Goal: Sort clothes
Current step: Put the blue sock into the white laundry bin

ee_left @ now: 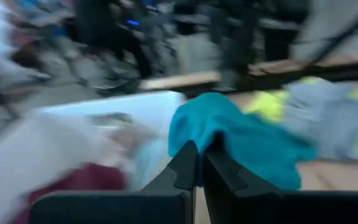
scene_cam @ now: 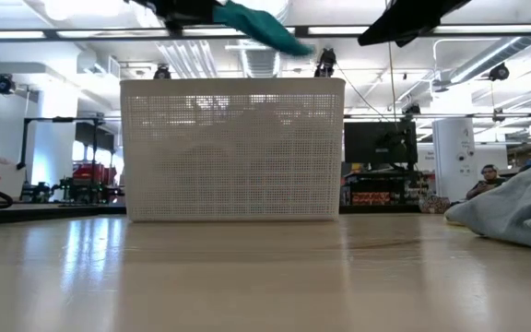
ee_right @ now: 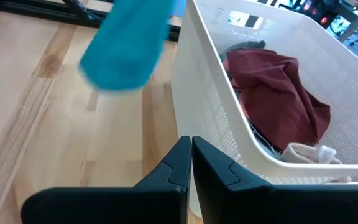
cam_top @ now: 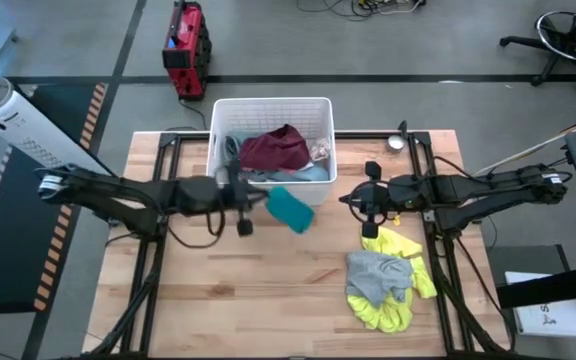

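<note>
Bright even overhead light, soft shadows, left wrist view motion-blurred

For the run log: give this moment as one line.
left pincer: shut on teal garment, lifted beside basket | right pincer: shut, empty | grey garment, yellow garment: on table

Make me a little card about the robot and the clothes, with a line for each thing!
Left gripper: shut on the teal fabric garment, held up in the air beside the basket
Right gripper: shut, empty, near the basket
White plastic basket: holds a maroon fabric garment and others
On the wooden table: grey fabric garment lying on bright yellow fabric garment
</note>
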Available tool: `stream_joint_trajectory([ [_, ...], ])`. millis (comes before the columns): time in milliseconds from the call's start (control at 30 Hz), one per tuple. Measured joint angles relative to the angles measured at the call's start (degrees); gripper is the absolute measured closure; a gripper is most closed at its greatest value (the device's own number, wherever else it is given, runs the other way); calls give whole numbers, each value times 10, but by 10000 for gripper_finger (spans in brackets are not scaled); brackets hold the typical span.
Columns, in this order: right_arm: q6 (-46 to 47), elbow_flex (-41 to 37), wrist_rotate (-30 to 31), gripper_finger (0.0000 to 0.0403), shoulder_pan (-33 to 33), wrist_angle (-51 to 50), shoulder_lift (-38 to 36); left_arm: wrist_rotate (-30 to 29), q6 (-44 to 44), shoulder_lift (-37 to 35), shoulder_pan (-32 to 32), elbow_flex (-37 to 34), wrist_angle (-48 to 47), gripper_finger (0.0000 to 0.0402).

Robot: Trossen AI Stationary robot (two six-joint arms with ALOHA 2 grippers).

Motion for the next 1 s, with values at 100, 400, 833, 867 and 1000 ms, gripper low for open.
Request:
stream_joint_trajectory([
  [100,0,0,0,403,0,7,0,-33,31,-29,29,5,4,401],
  [400,0,-10,0,403,0,14,0,-81,54,-42,183,9,-54,401],
  [833,21,-24,1,403,0,25,0,-70,21,-6,307,6,-129,390],
  [867,26,-24,1,403,0,25,0,-71,21,-1,307,6,-129,383],
  [1000,32,-24,1,401,0,25,0,-70,21,13,307,6,-129,341],
])
